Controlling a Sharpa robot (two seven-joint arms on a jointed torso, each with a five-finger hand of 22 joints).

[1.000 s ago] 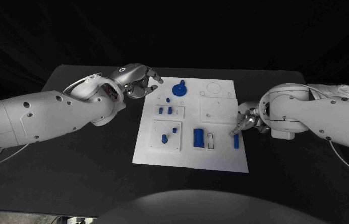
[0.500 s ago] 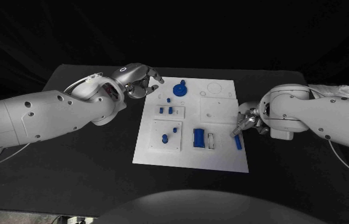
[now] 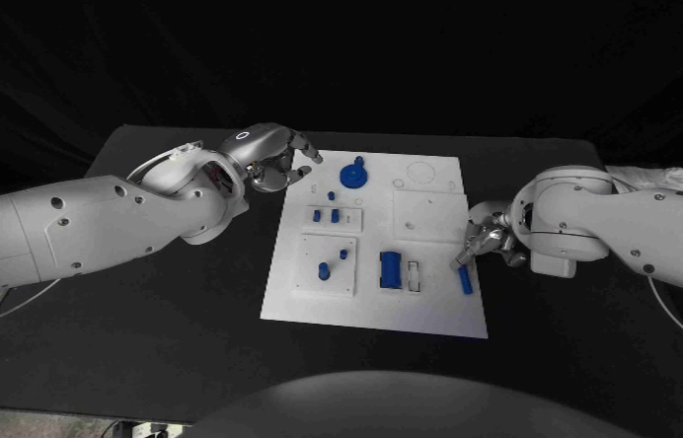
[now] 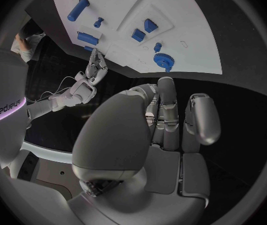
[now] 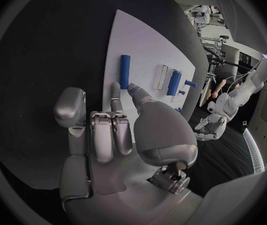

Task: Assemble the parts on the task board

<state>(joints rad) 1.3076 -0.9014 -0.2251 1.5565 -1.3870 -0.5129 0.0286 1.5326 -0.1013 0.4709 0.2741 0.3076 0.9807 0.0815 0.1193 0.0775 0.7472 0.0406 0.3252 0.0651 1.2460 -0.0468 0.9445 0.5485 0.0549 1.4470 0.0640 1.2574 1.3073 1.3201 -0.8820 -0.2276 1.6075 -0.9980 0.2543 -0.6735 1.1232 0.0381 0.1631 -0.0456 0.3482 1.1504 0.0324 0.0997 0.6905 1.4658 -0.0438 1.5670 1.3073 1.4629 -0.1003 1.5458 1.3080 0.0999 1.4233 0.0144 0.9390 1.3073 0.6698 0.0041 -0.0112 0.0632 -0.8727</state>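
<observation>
While the left robot hand hovers empty, fingers loosely parted, and the right grips a blue rod, white task board (image 3: 427,305), small blue parts (image 3: 389,268)

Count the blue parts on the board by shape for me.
Gear: 1
Blocks: 3
Pegs: 4
Total: 8

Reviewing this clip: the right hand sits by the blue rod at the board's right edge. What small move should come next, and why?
Probably lift the right hand a little and keep its fingertips closed around the blue rod. The rod is already held between them, not yet placed. The left hand holds nothing.
</observation>
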